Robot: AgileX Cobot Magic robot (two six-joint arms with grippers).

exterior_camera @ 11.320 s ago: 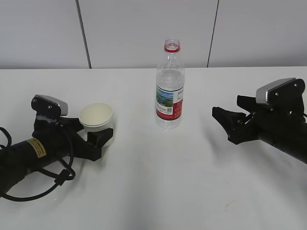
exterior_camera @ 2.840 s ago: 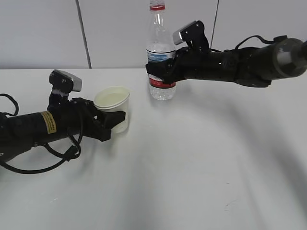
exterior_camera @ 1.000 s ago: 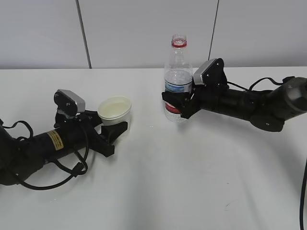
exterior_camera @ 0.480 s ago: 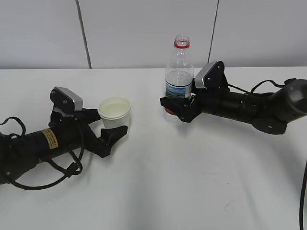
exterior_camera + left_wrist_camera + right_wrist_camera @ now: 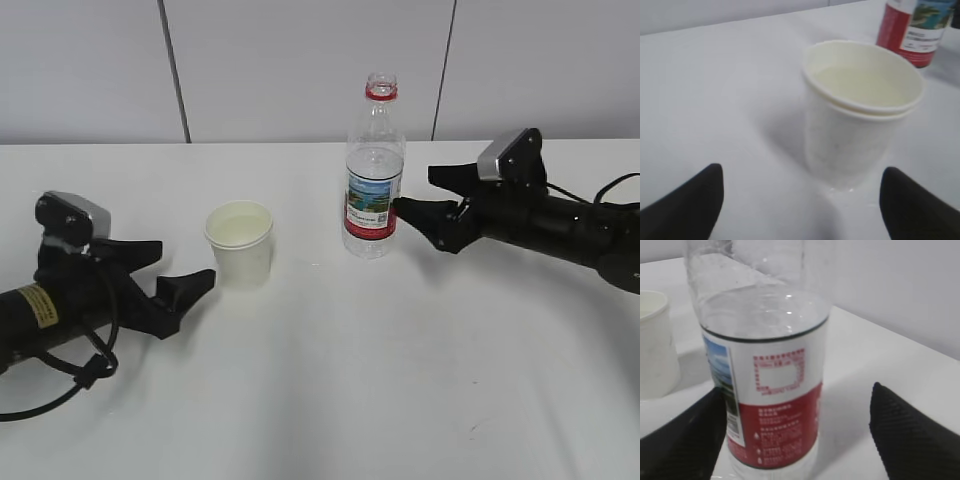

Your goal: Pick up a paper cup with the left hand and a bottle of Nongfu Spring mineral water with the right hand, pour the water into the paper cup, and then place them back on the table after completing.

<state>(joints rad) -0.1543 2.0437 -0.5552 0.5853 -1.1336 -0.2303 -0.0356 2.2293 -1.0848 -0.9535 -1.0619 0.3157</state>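
- My black left claw [image 5: 178, 275] gapes wide, clear of the white paper cup [image 5: 240, 243] at its 2 o'clock.
- My black right claw [image 5: 428, 193] gapes wide beside the clear uncapped bottle [image 5: 372, 170], upright on the white table [image 5: 350, 380].

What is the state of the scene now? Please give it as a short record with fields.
cup: white paper cup standing upright on the table, liquid inside, nothing gripping it
bottle: clear plastic water bottle with red and white label, upright, uncapped, partly full
left hand: black left hand open, beside the cup, apart from it
right hand: black right hand open, beside the bottle, not gripping it
surface: plain white table
task stage: both things stand free on the table
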